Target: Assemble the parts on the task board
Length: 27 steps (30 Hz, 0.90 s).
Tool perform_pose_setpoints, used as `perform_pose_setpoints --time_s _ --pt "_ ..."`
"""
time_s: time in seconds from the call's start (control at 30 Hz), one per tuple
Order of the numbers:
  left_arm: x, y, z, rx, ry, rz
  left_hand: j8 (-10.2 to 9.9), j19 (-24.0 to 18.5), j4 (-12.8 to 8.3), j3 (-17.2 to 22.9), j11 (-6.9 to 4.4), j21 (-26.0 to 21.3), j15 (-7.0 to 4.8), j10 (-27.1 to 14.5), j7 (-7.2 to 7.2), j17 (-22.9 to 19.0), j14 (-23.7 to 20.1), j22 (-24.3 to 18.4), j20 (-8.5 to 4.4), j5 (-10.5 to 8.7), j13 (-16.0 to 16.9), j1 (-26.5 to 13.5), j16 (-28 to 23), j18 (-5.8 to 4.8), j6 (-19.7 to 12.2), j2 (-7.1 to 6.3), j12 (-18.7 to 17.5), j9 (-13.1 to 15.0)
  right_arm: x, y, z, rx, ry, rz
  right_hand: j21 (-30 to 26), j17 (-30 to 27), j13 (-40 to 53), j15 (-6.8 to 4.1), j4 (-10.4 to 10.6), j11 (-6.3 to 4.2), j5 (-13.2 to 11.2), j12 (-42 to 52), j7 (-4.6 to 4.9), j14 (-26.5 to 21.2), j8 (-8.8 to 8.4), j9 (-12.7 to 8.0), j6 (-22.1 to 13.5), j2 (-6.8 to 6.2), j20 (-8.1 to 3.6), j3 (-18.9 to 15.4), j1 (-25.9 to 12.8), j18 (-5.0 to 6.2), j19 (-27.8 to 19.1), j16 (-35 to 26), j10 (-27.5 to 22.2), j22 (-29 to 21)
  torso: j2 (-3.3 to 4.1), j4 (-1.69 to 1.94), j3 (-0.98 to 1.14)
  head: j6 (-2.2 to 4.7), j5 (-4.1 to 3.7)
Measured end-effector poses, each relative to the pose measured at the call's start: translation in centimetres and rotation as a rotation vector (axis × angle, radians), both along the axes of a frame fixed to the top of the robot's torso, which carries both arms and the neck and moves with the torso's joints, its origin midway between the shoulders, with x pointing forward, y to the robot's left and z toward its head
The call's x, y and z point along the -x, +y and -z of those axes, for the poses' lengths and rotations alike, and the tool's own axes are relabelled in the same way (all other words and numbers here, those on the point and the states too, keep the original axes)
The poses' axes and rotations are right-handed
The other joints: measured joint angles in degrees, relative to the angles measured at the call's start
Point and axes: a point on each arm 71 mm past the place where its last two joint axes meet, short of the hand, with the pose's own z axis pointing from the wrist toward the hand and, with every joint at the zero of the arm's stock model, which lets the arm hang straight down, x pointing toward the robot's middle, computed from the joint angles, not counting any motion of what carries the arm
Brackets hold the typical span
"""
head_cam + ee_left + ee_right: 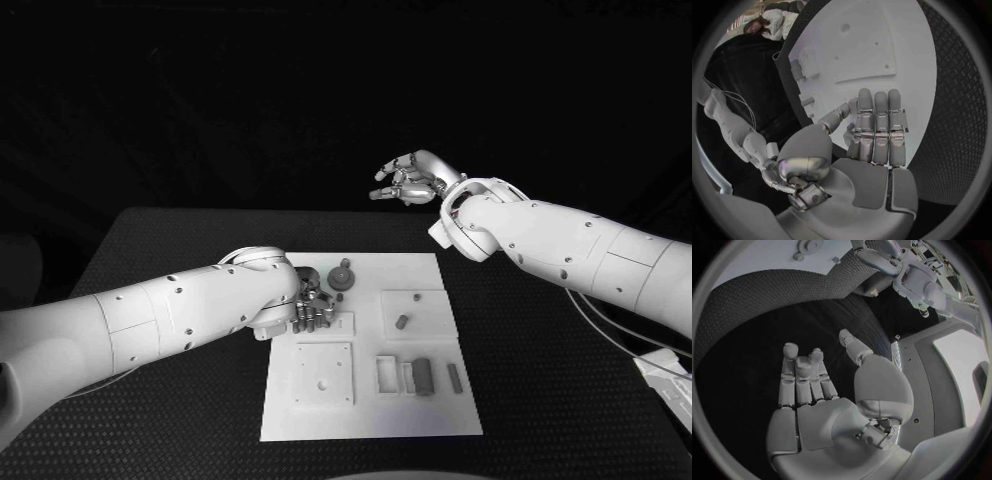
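Task board [433,420] lying white on the black table [173,240], small parts [420,375] sitting in its recesses, some close to the left hand's fingers. Left hand [312,312] hovering low over the board's upper left area, fingers [877,125] lying straight and together, holding nothing; a round grey part [339,276] beside it, on the thumb side. Right hand [410,181] hanging raised past the board's far edge, fingers [802,375] loosely curled, apart, empty

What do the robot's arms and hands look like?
Both arms are smooth white shells dotted with small dark screws. Each ends in a shiny silver metal hand, the left hand and the right hand, with jointed fingers. Thin pale cables trail beside the right arm.
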Motion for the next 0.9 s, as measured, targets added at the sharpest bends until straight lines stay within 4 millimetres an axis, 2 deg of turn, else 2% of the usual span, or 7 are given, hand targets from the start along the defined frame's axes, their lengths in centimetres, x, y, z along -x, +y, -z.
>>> perform_pose_setpoints --time_s 0.17,0.27,0.43,0.57,0.9 --pt "0.00 -0.03 0.01 -0.002 -0.001 0.001 0.02 0.01 0.23 -0.22 -0.01 0.00 0.00 0.00 0.07 -0.08 0.00 0.11 -0.02 -0.65 0.14 -0.38 0.22 0.00 0.29 -0.21 0.09 0.15 -0.01 -0.01 0.01 0.000 0.000 0.000 0.00 0.00 0.00 0.00 0.00 0.00 0.00 0.00 -0.04 0.00 0.00 0.00 -0.02 0.00 0.00 0.00 0.00 0.00 0.00 0.00 0.00 0.00 0.00 -0.01 -0.02 0.04 -0.04" --pt "0.00 -0.03 0.01 -0.003 -0.002 0.001 0.03 0.11 0.87 -0.12 -0.01 0.00 0.00 0.00 -0.16 -0.32 0.00 0.46 -0.11 -2.13 0.33 -0.62 0.55 0.00 0.52 -0.46 0.33 0.39 -0.01 -0.01 0.01 0.000 0.001 0.000 0.00 0.00 0.00 0.00 0.00 0.00 0.00 0.00 -0.10 0.00 0.00 0.00 0.03 0.00 0.00 0.00 0.00 0.00 0.00 0.00 0.00 0.00 0.00 -0.01 -0.02 0.05 -0.09" --pt "0.00 -0.06 0.01 -0.004 -0.003 0.002 0.03 0.21 1.21 -0.21 -0.01 0.00 0.00 0.00 -0.46 -0.48 0.00 0.59 -0.21 -3.36 0.43 -0.61 0.63 0.00 0.82 -0.84 0.47 0.56 -0.01 0.03 0.02 0.000 0.001 -0.001 0.00 0.00 0.00 0.00 0.00 0.00 0.00 0.00 -0.11 0.00 0.00 0.01 0.04 0.00 0.00 0.00 0.00 -0.01 0.00 0.00 0.00 0.00 0.00 0.01 -0.03 0.07 -0.18" --pt "0.01 -0.07 0.02 -0.005 -0.004 0.003 0.03 0.23 1.81 -0.22 -0.12 0.00 -0.21 0.11 -1.09 -0.70 -0.21 0.94 -0.23 -5.57 0.53 -0.59 1.07 0.00 1.44 -1.36 0.47 0.78 -0.02 0.06 0.02 0.000 0.002 -0.002 0.00 0.00 0.00 0.00 0.00 0.00 0.00 0.00 -0.12 0.00 0.00 0.01 0.05 0.00 0.00 0.00 0.00 -0.01 0.00 0.00 0.00 0.00 0.00 0.01 -0.05 0.06 -0.24" --pt "0.01 -0.09 0.04 -0.007 -0.006 0.005 0.02 0.39 2.47 -0.46 -0.24 0.01 -0.21 0.23 -1.52 -0.87 -0.21 1.15 -0.39 -5.89 0.58 -1.19 1.07 0.00 1.86 -1.96 0.47 0.93 -0.02 0.02 0.05 0.001 0.003 -0.001 0.00 -0.05 -0.05 0.01 0.00 0.00 0.00 0.00 -0.15 -0.01 0.00 -0.04 0.06 0.00 0.00 0.00 0.00 -0.02 0.00 0.00 0.00 0.00 0.00 0.03 -0.06 0.00 -0.39"
